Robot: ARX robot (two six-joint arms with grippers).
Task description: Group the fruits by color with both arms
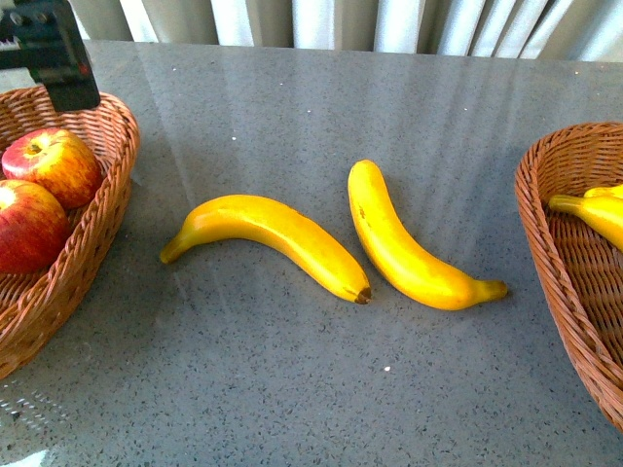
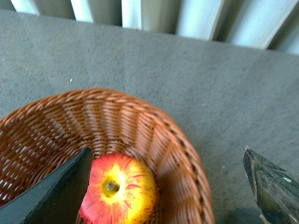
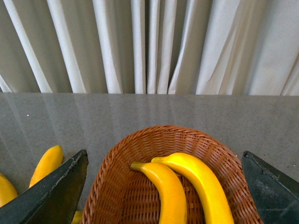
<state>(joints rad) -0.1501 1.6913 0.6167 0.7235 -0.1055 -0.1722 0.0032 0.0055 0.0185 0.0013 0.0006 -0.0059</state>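
Two red apples with yellow streaks (image 1: 54,163) (image 1: 27,226) lie in the wicker basket on the left (image 1: 102,209). On the grey table between the baskets lie two yellow bananas (image 1: 273,238) (image 1: 404,243). The right basket (image 1: 560,243) holds two more bananas (image 3: 166,191) (image 3: 201,186). My left gripper (image 2: 166,151) hangs open over the left basket's rim (image 2: 177,140), with one apple (image 2: 119,189) beside one of its fingers (image 2: 56,196). My right gripper (image 3: 164,152) hangs open above the right basket (image 3: 117,177), holding nothing.
A black part of my left arm (image 1: 49,49) shows at the top left of the front view, above the left basket. Pale curtains (image 3: 149,46) hang behind the table's far edge. The two loose bananas (image 3: 46,163) (image 3: 5,189) show beside the right basket.
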